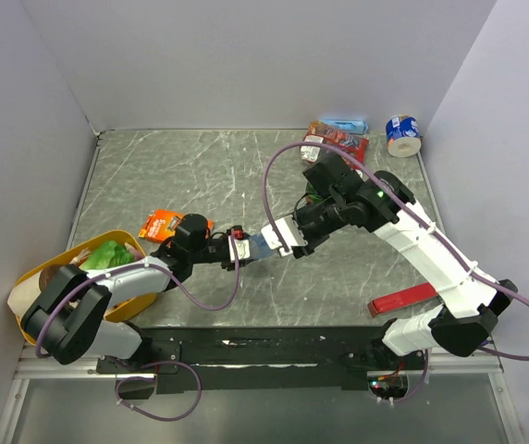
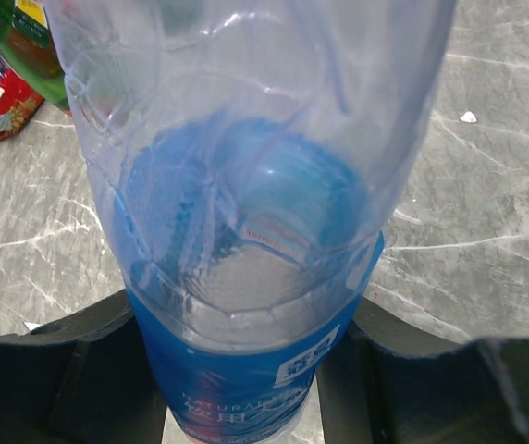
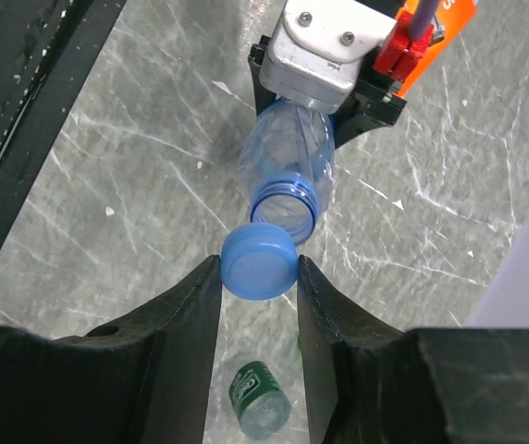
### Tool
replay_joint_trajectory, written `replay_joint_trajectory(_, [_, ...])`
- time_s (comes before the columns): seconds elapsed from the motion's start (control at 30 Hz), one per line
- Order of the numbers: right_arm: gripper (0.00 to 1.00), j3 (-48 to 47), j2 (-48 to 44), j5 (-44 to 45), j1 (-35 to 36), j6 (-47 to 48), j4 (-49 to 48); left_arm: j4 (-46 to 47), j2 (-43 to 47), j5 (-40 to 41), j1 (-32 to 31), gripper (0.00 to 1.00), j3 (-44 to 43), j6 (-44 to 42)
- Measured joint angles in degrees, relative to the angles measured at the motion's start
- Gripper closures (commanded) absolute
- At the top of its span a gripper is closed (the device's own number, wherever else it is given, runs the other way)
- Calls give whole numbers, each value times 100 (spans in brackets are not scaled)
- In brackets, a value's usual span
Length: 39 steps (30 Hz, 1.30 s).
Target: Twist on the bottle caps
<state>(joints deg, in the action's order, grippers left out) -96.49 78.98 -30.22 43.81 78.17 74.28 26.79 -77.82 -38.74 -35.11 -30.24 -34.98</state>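
My left gripper (image 1: pixel 239 246) is shut on the clear water bottle (image 1: pixel 261 242), gripping it at the blue label (image 2: pixel 246 388) and holding it tipped over above the table. The bottle's open blue-threaded neck (image 3: pixel 285 199) points toward my right gripper (image 1: pixel 292 239). My right gripper (image 3: pixel 259 268) is shut on the plain blue cap (image 3: pixel 259 263), which sits just in front of the neck and slightly off to one side, not on the threads. A small green transparent container (image 3: pixel 260 400) lies on the table beneath my right fingers. The other two caps are out of view.
A yellow bowl (image 1: pixel 38 277) with food items stands at the near left, an orange packet (image 1: pixel 161 222) beside it. Red packets (image 1: pixel 334 143) and a blue-and-white can (image 1: pixel 401 134) lie at the back right. A red flat bar (image 1: pixel 403 301) lies near the right arm's base.
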Motion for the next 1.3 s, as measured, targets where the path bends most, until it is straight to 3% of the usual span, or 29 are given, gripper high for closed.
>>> replay_joint_trajectory(0.9, [62, 505, -179, 529, 411, -435, -844, 105, 11, 68, -101, 99, 50, 308])
replay_joint_trajectory(1.3, [64, 9, 348, 577, 431, -1080, -584, 407, 11, 284, -140, 99, 273, 619])
